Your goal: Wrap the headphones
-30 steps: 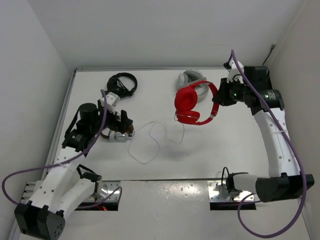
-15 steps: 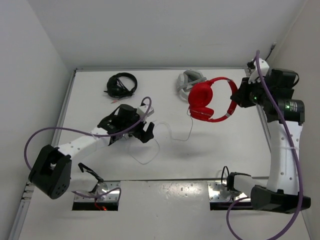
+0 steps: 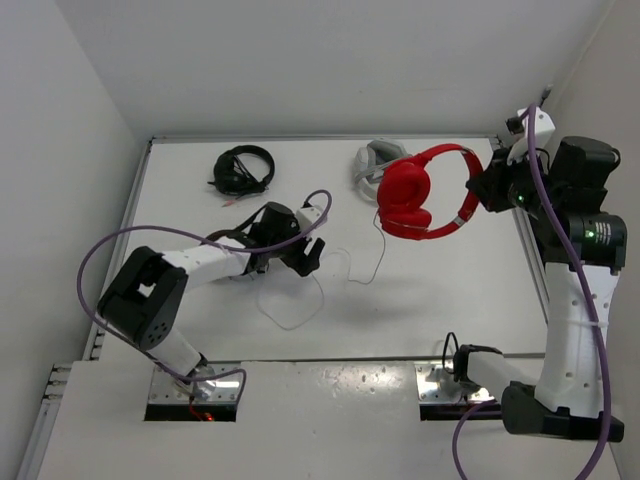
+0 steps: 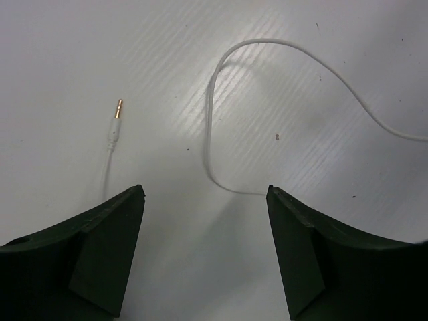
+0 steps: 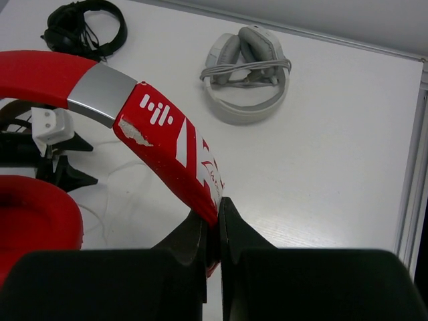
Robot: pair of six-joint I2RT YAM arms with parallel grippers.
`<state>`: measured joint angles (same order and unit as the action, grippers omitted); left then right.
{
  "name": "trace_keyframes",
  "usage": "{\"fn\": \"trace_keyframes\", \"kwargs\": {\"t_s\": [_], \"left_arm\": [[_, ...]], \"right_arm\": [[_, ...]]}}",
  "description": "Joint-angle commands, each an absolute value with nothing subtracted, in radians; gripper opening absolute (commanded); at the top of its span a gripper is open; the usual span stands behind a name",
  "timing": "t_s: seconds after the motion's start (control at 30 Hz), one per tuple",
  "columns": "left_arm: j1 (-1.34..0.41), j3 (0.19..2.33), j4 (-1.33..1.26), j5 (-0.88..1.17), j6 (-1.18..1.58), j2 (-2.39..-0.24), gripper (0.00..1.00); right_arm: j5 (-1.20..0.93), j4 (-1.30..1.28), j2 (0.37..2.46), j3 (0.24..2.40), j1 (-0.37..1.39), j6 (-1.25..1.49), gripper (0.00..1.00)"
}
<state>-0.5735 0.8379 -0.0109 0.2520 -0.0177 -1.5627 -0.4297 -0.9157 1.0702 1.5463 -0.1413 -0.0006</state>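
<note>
The right claw is clenched on the red band of the headphones and holds them in the air above the surface, with the earcups on the side toward the left claw. The left claw is released, its fingers wide apart, low over the surface. The white cable curves just ahead of it, and the plug lies ahead of one finger.

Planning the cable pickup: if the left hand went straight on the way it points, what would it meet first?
Probably the bend of the white cable lying on the table, between the fingers of the open left hand; depth is uncertain.
</note>
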Motion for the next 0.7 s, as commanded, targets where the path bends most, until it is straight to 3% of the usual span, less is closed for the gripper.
{"fn": "trace_keyframes", "kwargs": {"t_s": [0.0, 0.27, 0.47, 0.67], "left_arm": [[-0.586, 0.894, -0.06, 0.321, -0.048, -1.621, 0.79], [-0.606, 0.939, -0.069, 0.373, -0.057, -1.704, 0.76], [-0.606, 0.995, -0.069, 0.373, -0.066, -1.776, 0.64], [-0.606, 1.029, -0.049, 0.382, -0.075, -1.836, 0.64]], "right_arm": [[-0.459, -0.854, 1.077, 1.615, -0.138, 0.031, 0.0], [-0.468, -0.854, 1.077, 1.635, -0.147, 0.049, 0.0], [-0.468, -0.873, 1.086, 1.655, -0.147, 0.049, 0.0], [-0.468, -0.873, 1.095, 1.71, -0.147, 0.06, 0.0]]}}
